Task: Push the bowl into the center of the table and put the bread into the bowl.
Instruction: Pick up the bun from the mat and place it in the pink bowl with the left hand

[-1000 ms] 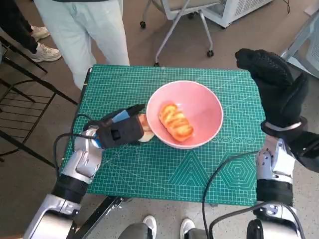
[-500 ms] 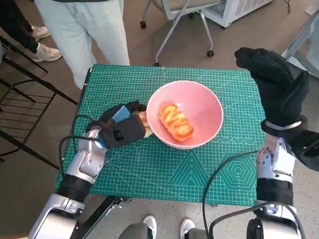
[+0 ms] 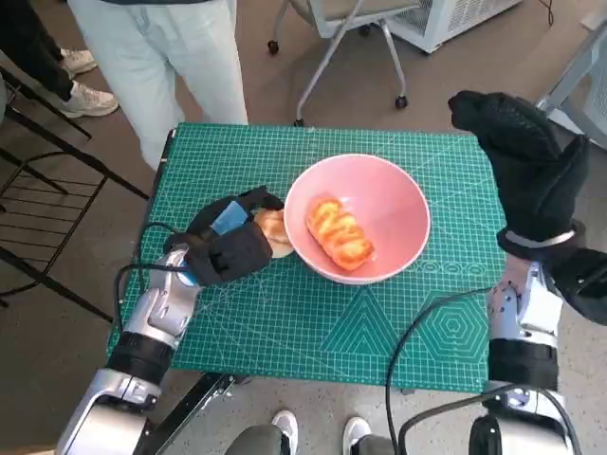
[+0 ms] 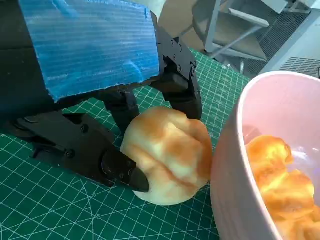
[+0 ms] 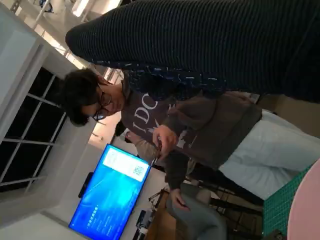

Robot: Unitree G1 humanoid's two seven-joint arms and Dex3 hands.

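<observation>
1. The bread roll [image 3: 274, 231] sits in the middle left of the head view, on the green mat [image 3: 285, 322]. It lies just beside the pink bowl's outer wall, not inside it.
2. The left hand [image 3: 230, 245] is at the left of the roll. In the left wrist view its black fingers [image 4: 117, 167] curl around the roll [image 4: 167, 155] from both sides and touch it. It looks like a grip made to lift the roll, since the roll must go over the bowl's rim.
3. The pink bowl [image 3: 394, 194] is near the middle of the head view, about at the center of the table. So the push looks done.
4. A second bread [image 3: 339, 233] lies inside the bowl, on its bottom.
5. The right hand [image 3: 524, 166] is at the right edge of the head view, raised up away from the bowl. It holds nothing, probably to stay out of the way. Whether its fingers are spread or curled cannot be told.
6. A person in pale trousers [image 3: 166, 57] stands at the upper left, beyond the table.
</observation>
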